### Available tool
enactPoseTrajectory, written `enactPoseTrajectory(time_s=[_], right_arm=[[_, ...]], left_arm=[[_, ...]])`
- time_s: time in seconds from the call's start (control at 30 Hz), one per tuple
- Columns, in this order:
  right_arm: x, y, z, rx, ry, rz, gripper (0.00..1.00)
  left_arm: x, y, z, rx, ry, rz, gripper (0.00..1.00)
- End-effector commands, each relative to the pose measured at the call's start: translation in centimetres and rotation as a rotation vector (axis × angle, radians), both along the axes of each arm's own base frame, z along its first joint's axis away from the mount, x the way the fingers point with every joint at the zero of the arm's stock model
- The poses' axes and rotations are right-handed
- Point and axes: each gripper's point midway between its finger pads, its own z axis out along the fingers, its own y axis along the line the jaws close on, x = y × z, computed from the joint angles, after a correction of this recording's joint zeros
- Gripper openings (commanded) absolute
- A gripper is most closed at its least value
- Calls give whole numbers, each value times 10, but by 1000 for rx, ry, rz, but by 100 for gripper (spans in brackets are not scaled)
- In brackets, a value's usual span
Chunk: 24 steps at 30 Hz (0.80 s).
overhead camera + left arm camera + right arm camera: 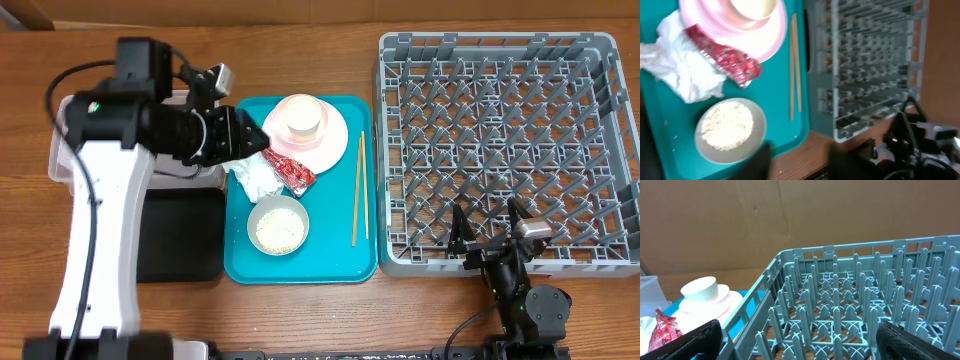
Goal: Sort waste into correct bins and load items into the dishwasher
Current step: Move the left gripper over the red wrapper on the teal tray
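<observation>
Chopsticks [359, 188] paired, axis parallel w/ rack [383, 150]

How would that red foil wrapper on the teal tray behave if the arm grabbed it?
The red foil wrapper looks thin and crinkled, so it is probably very light and would likely crumple rather than hold its shape. Its glossy surface may be slippery in a pinch. It rests against the white napkin, so pulling it might drag the napkin along.

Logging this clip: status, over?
Left gripper closing, over tray by napkin. Right gripper open, at near wall of rack. Wrapper, rice bowl, plate, chopsticks on tray; rack empty. Nothing blocking.
</observation>
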Motion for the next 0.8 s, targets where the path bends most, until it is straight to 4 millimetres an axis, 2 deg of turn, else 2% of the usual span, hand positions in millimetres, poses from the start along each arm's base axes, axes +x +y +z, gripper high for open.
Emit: enactPoseTrajectory(time_s=[0.0,0.13,0.27,0.4,0.53,0.6,0.63,0.77], right_arm=[[0,-2,-2,3,-4,-8,100],[0,-2,-2,3,-4,-8,100],[0,-2,-2,3,-4,-8,100],[0,-2,-2,3,-4,-8,100],[0,-2,-2,3,-4,-8,100],[0,-2,-2,3,-4,-8,100],[0,-2,-2,3,-4,-8,100],[0,-2,-2,3,-4,-8,100]], left_arm=[[11,16,-28,129,67,31,4],[15,25,-63,222,165,36,4],[17,21,-95,295,245,48,4],[18,13,-117,373,274,52,4],[27,7,-131,467,270,133,5],[32,-1,-137,481,265,166,11],[34,-6,-139,478,265,175,29],[36,-25,-149,465,288,217,54]])
